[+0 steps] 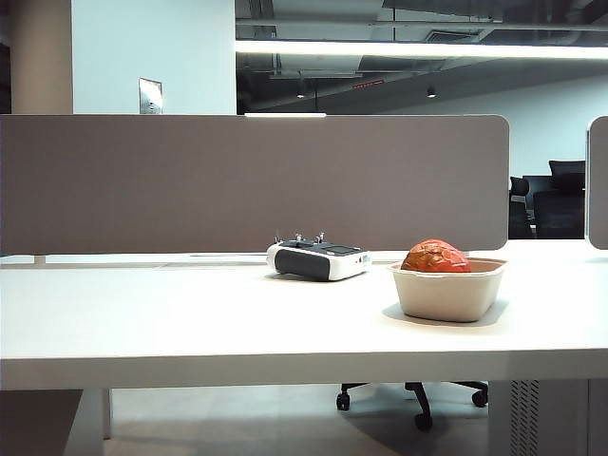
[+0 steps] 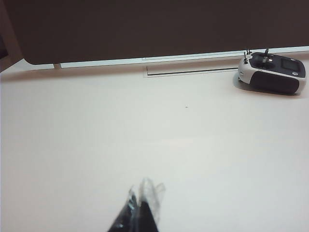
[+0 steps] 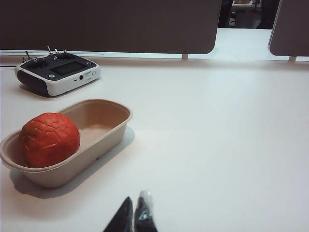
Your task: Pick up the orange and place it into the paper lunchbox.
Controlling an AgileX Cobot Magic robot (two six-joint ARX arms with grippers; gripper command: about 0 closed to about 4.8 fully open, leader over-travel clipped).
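Note:
The reddish-orange orange [image 1: 435, 256] [image 3: 49, 139] lies inside the beige paper lunchbox [image 1: 446, 295] [image 3: 99, 140], at one end of it, on the right part of the white table. In the right wrist view my right gripper [image 3: 135, 202] is shut and empty, well clear of the box over bare table. In the left wrist view my left gripper [image 2: 144, 188] is shut with nothing in it, far from the box, which that view does not show. Neither gripper appears in the exterior view.
A white-and-black handheld controller [image 1: 317, 258] [image 2: 272, 73] [image 3: 58, 73] sits behind and to the left of the lunchbox. A tall brown partition [image 1: 247, 180] runs along the table's far edge. An office chair base [image 1: 418, 397] shows under the table.

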